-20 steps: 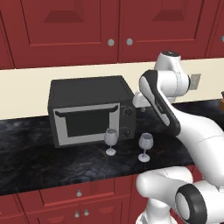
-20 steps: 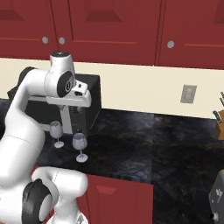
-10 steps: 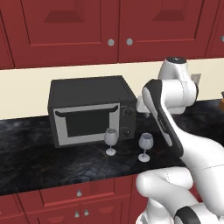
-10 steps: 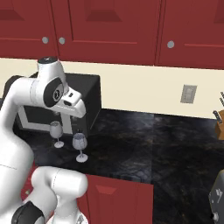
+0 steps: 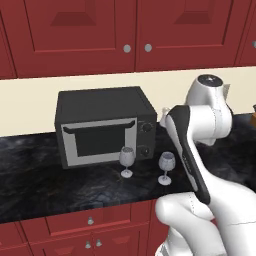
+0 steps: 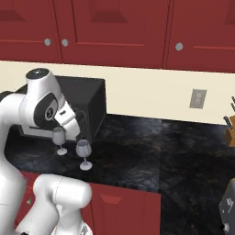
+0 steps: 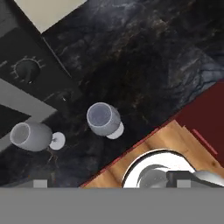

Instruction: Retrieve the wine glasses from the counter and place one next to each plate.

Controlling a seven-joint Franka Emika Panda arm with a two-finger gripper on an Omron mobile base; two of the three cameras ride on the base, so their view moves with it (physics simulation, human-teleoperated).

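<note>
- The white arm rises from the base, bends at a raised elbow joint and folds back down toward the counter (image 5: 45,175), so the hand looks steeply down (almost straight onto the stone).
- The gripper (image 6: 79,120) hangs above the two wine glasses, just in front of the black microwave (image 5: 102,125); its fingers stand wide apart, with nothing between them.
- Both wine glasses stand upright on the counter in front of the microwave: one wine glass (image 5: 126,160) close to the microwave door, the other wine glass (image 5: 166,166) a little nearer the counter's front edge, near each other but not touching.
- The hand view shows the open mouths of both glasses from above and the microwave's round knob (image 7: 25,70).
- The right base view adds a wall outlet (image 6: 198,98) and a wooden knife block (image 6: 229,128) far along the counter.
- The left base view shows the microwave's door and handle face-on.
</note>
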